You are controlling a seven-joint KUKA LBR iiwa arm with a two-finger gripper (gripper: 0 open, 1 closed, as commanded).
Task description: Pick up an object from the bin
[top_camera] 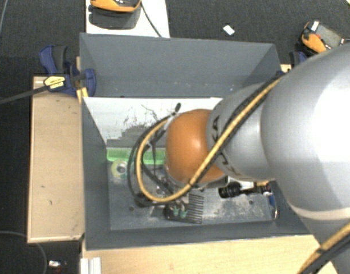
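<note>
A dark part of my gripper (162,190) shows under the arm's orange cover, low over the front middle of the bin floor. Right beside it, toward the front wall, lies a grey ribbed piece (194,205) with a small dark thing with green specks (176,212) at its left. A green flat thing (125,155) lies to the gripper's left, partly hidden by the cover, with a small pale round piece (119,169) just in front of it. What lies directly under the gripper is hidden.
A black pen-like thing with a white tip (239,191) lies to the right on the floor, and a small blue thing (271,202) sits by the right wall. The arm and its cables cover the bin's middle and right side.
</note>
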